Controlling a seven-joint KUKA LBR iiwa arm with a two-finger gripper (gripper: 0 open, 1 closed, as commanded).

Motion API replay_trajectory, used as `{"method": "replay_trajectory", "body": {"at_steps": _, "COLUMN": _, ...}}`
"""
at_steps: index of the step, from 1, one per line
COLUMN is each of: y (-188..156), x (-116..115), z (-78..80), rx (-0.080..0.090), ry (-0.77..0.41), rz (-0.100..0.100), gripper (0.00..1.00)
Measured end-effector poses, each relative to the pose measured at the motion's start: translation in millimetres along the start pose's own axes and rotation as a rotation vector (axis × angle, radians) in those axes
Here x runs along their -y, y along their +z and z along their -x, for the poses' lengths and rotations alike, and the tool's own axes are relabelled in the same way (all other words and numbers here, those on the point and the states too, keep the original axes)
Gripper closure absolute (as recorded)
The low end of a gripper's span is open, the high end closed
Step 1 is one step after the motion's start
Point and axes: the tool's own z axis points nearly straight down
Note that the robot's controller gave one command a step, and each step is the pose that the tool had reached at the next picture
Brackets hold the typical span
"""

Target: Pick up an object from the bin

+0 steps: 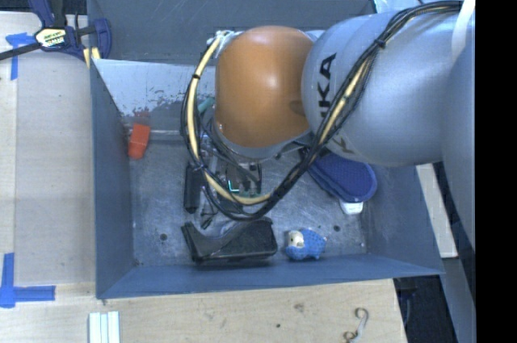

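Observation:
My gripper (237, 177) is low in the middle of the bin, mostly hidden under the arm's wrist. Just below it, at the bin's front wall, lies a flat black rectangular case (236, 243). To the right of the case sits a small blue and white toy (304, 244). A slim black stick-like piece (192, 186) stands just left of the gripper; I cannot tell whether it is a loose thing or part of the robot.
A blue oval object (347, 177) with a white end (351, 208) lies at the right, partly under the arm. A small orange block (139, 140) rests against the back left wall. The arm with its orange cover and cables hides the bin's centre and back.

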Motion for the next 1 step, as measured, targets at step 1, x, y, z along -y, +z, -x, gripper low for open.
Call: {"method": "replay_trajectory", "body": {"at_steps": 1, "y": 109.6, "x": 53.2, "z": 23.8, "rx": 0.03, "ry": -0.229, "rz": 0.01, "gripper": 0.0}}
